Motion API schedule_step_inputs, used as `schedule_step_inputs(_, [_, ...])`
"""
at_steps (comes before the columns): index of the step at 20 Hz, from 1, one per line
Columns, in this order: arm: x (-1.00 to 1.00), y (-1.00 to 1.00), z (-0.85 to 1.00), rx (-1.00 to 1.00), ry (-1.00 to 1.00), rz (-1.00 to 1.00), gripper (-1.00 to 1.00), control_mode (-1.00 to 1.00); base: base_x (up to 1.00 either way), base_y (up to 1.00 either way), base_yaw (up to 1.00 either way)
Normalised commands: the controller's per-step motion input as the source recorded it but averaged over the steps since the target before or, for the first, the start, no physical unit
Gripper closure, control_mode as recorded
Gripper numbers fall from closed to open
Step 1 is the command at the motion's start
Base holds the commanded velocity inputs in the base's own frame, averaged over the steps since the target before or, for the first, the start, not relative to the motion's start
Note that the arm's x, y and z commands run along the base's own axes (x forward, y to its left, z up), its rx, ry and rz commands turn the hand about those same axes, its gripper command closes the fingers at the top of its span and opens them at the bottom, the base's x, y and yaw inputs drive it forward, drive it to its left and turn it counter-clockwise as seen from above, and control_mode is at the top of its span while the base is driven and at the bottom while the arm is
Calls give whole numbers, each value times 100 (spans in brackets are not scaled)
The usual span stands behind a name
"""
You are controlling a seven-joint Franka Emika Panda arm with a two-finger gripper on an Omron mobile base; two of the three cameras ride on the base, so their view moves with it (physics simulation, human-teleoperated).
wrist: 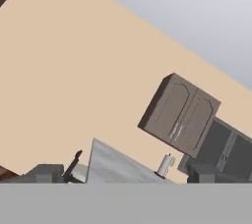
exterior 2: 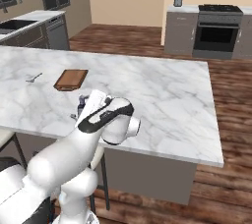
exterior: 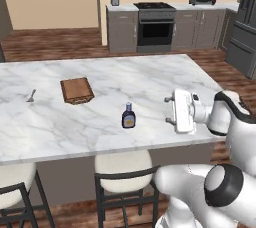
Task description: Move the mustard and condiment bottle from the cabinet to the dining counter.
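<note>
The condiment bottle (exterior: 128,116), dark with a pale cap and a cream label, stands upright on the white marble dining counter (exterior: 150,77) near its front edge. My gripper (exterior: 167,110) hovers just right of the bottle and clearly higher. It points toward the far wall, open, with nothing between its fingers. In the right base view my gripper (exterior 2: 78,108) hangs over the dining counter (exterior 2: 162,90), and my own arm covers most of that spot. In the hand view the fingertips (wrist: 47,173) stand wide apart. The mustard is out of view. A grey-brown wall cabinet (wrist: 179,115) hangs with doors shut; I cannot tell whether it is the task's cabinet.
A brown cutting board (exterior: 76,90) and a small utensil (exterior: 31,96) lie on the counter's left half. Stools (exterior: 122,172) stand under the front edge. A stove (exterior: 155,22) and grey base cabinets line the far wall. A sink worktop (exterior 2: 19,24) is at the left.
</note>
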Motion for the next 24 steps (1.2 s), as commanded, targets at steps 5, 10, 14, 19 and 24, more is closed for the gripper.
schedule_step_inputs(5, [-68,0,75,2,10,-11,-100,-100,0,0,0])
schedule_step_inputs(10, [-52,0,79,0,22,-14,-100,-100,0,0,0])
schedule_step_inputs(14, [-43,0,68,0,28,-18,-100,-100,0,0,0])
schedule_step_inputs(19, [-42,0,49,-1,31,-25,-100,-100,0,0,0])
schedule_step_inputs(24, [-40,0,10,-2,36,-30,-100,-100,0,0,0])
